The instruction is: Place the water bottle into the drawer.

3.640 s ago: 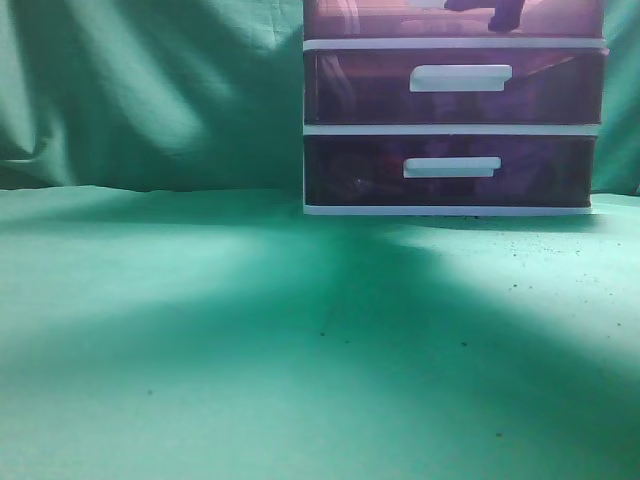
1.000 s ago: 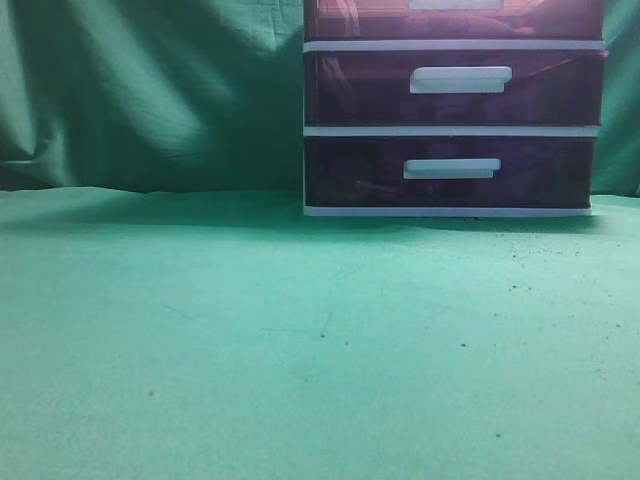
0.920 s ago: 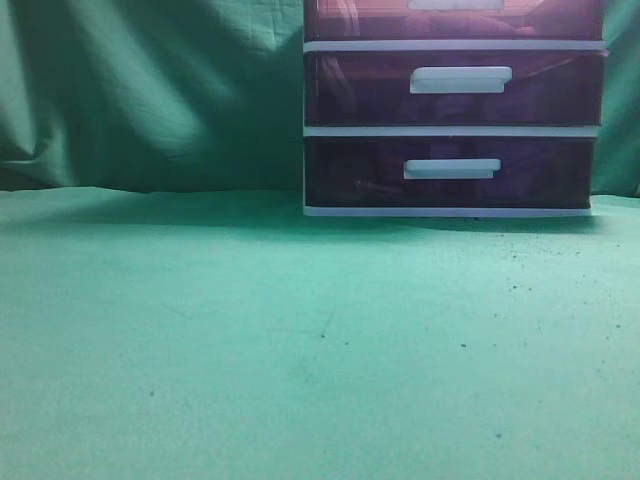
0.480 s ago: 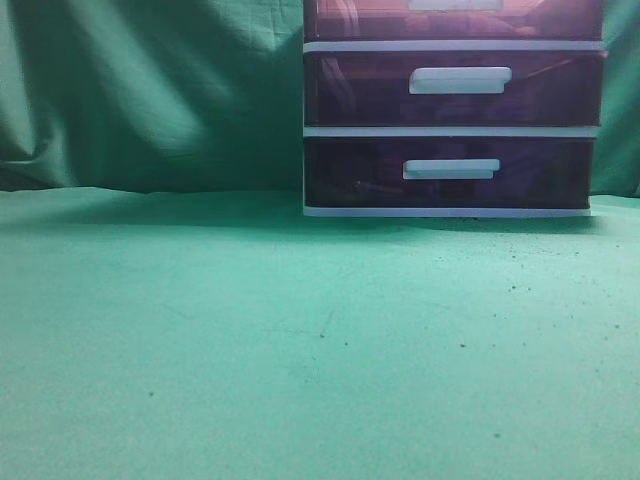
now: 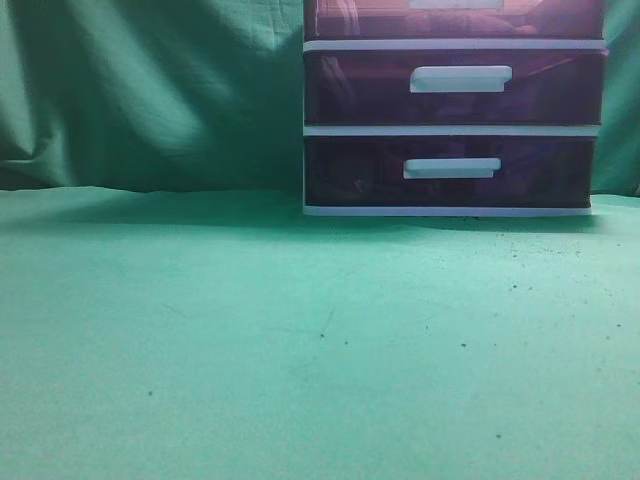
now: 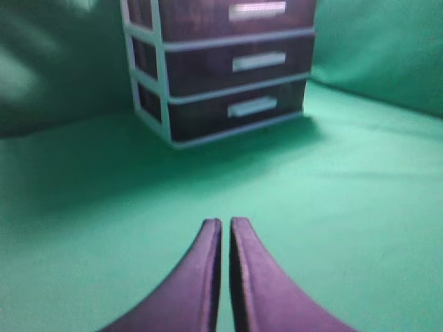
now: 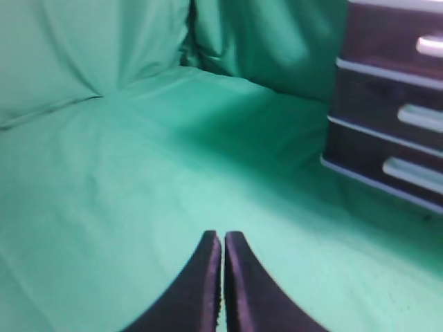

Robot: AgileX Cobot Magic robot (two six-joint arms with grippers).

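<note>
Facing drawer, left gripper closed.

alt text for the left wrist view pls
The left gripper, shut and empty, hangs above green cloth. Beyond it stands a white-framed unit of three dark drawers, the top drawer closed. No bottle shows.

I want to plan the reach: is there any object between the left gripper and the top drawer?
Nothing visible. In the left wrist view only bare green cloth lies between the shut left gripper and the top drawer.
</note>
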